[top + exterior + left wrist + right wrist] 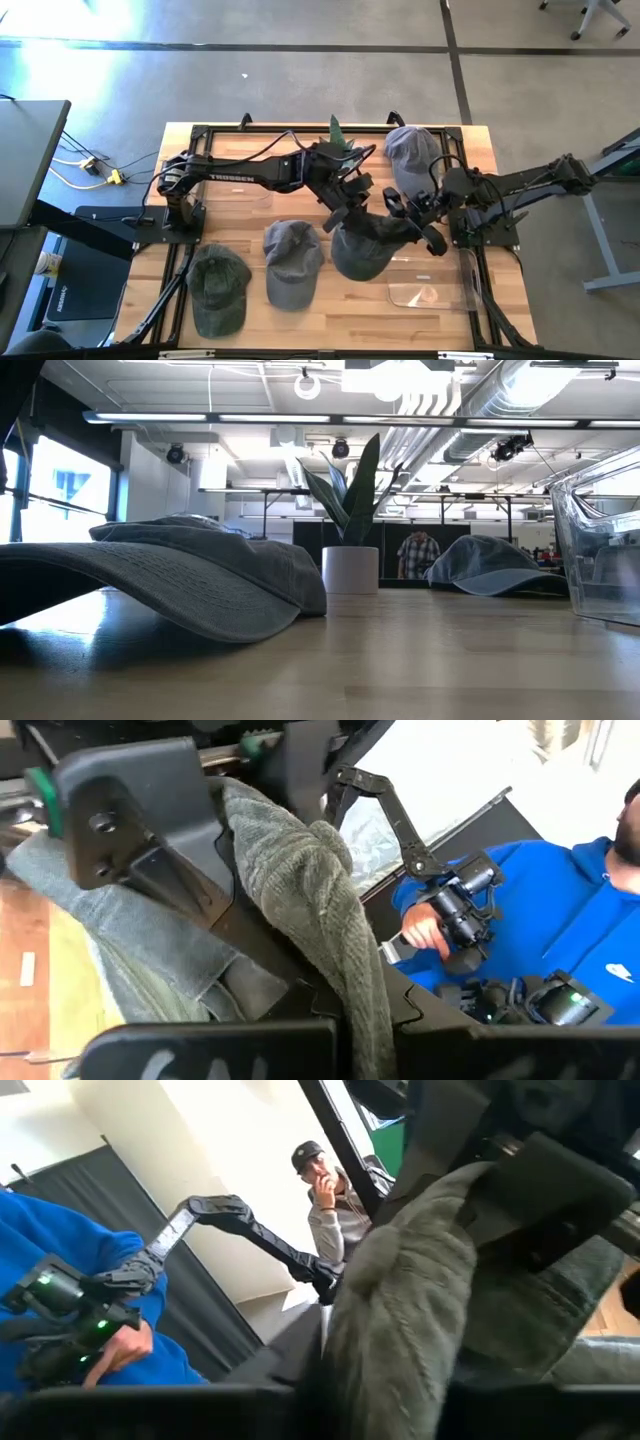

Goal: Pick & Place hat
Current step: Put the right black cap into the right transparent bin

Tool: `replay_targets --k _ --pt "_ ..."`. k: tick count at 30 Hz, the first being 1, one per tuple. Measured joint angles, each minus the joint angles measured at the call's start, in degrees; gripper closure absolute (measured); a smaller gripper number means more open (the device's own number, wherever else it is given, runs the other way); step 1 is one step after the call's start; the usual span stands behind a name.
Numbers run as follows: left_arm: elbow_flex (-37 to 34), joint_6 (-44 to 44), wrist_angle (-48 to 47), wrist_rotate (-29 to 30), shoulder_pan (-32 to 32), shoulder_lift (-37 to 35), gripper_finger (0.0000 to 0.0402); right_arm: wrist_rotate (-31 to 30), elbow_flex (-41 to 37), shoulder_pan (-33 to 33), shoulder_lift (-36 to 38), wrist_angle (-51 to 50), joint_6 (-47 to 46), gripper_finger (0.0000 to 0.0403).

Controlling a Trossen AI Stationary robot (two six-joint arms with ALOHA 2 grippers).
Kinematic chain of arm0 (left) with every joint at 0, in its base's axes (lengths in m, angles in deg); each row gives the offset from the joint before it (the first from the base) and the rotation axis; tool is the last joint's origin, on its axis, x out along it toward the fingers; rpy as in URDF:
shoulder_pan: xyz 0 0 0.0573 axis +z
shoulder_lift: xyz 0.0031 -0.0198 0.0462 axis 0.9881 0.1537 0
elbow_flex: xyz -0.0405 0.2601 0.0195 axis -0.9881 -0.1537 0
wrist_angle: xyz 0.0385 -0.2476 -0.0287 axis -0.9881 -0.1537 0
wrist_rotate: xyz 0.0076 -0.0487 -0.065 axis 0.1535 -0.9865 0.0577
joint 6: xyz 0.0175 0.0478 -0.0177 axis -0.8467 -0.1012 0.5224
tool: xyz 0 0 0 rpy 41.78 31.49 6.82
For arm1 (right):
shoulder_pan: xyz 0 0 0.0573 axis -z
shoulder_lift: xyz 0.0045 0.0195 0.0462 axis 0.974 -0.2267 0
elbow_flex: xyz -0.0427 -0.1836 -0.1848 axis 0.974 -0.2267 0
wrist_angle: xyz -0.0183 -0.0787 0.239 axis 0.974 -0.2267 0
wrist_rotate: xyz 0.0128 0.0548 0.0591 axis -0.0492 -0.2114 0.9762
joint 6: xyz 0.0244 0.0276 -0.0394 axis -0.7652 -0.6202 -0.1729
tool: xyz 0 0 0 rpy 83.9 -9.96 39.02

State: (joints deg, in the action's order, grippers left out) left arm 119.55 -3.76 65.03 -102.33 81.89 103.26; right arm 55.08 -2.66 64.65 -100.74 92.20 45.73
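Both arms meet over the middle of the tabletop [340,320], each gripping the same dark grey hat [368,246], so the step in hand looks like a handover or a two-armed carry rather than a first pick. The left end effector [352,208] is clenched on a fold of the hat's cloth, which bunches up between its fingers [150,870] in the left wrist view. The right end effector [418,222] has cloth pressed against it in the right wrist view, but whether its fingers are truly closed on the hat I cannot tell. The hat hangs between the two, held well above the wood, just beside a clear plastic bin [432,282] on the right. Its crown sags toward the near edge, and its long axis seems to run roughly from the left arm toward the right one, though the brim is hidden. The next move probably calls for one arm to let go cleanly so the other can carry the hat on. Three other hats lie apart: one green [218,288], one grey [292,262], one at the far edge [410,152].
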Motion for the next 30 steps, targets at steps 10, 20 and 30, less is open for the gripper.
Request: replay_targets --k 10,20,30 --pt "-0.04 -0.24 6.11 -5.22 1.25 0.07 0.0295 -5.92 0.11 -5.96 0.30 1.77 -3.94 0.0397" --pt "-0.04 -1.79 -2.89 -9.58 5.83 0.03 0.0210 -26.39 0.11 -18.22 5.60 -7.48 -8.62 0.0398" --pt "-0.07 -6.40 -4.41 -4.00 3.73 -0.68 0.0240 -44.42 0.11 -33.80 12.06 -25.51 -21.51 0.0400"
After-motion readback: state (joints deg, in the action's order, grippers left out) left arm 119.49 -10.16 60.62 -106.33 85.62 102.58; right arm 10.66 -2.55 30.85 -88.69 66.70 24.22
